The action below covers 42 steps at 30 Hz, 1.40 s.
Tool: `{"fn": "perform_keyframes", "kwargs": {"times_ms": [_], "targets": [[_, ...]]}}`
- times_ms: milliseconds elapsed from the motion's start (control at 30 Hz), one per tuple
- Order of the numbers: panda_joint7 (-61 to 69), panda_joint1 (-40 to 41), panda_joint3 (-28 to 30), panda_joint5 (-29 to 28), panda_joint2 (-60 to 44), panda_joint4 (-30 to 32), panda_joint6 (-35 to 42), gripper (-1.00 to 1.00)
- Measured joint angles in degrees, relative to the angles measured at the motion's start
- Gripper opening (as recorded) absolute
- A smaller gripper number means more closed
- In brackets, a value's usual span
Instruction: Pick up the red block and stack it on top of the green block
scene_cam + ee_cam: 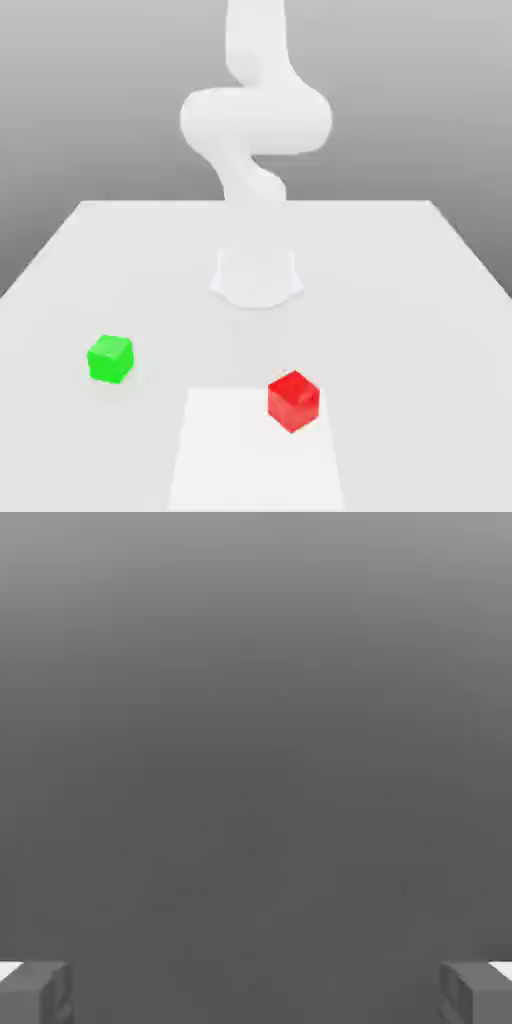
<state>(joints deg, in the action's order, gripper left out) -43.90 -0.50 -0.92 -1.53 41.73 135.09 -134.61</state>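
Observation:
The red block (293,400) rests on the white table (400,300), near the front and slightly toward the exterior view's right. The green block (110,358) sits on the same table toward the exterior view's left, well apart from the red one. In the hand view my gripper (256,992) is open. Its two grey fingertips (35,990) stand far apart with nothing between them, against a plain grey background. Neither block is touched or held.
The white arm's base (256,280) stands at the middle of the table, with the arm (255,120) rising and curving above it. A paler rectangular patch (240,460) lies at the front, partly under the red block.

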Motion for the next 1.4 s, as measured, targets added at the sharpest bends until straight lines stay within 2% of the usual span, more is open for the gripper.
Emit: {"fn": "perform_keyframes", "kwargs": {"times_ms": [367, 467, 567, 667, 867, 900, 1133, 1400], "targets": [[12.21, -3.31, -0.24, -4.85, -22.01, 16.58, -14.57, 0.00], [17.52, -4.82, 0.53, -4.10, -28.56, 21.47, -19.08, 0.00], [25.61, -6.84, 0.89, -0.30, -36.19, 26.80, -24.45, 0.00], [28.43, -7.18, 0.36, 1.47, -42.20, 27.78, -29.25, 0.00], [28.67, -7.36, 0.63, 1.40, -52.76, 26.64, -38.24, 0.00], [28.68, -7.43, 0.73, 1.35, -53.85, 26.53, -39.17, -1.00], [28.50, -7.32, 0.64, 1.16, -53.77, 26.52, -39.05, -1.00], [28.84, -6.94, 0.09, 1.66, -41.10, 28.28, -28.20, -1.00]]}}
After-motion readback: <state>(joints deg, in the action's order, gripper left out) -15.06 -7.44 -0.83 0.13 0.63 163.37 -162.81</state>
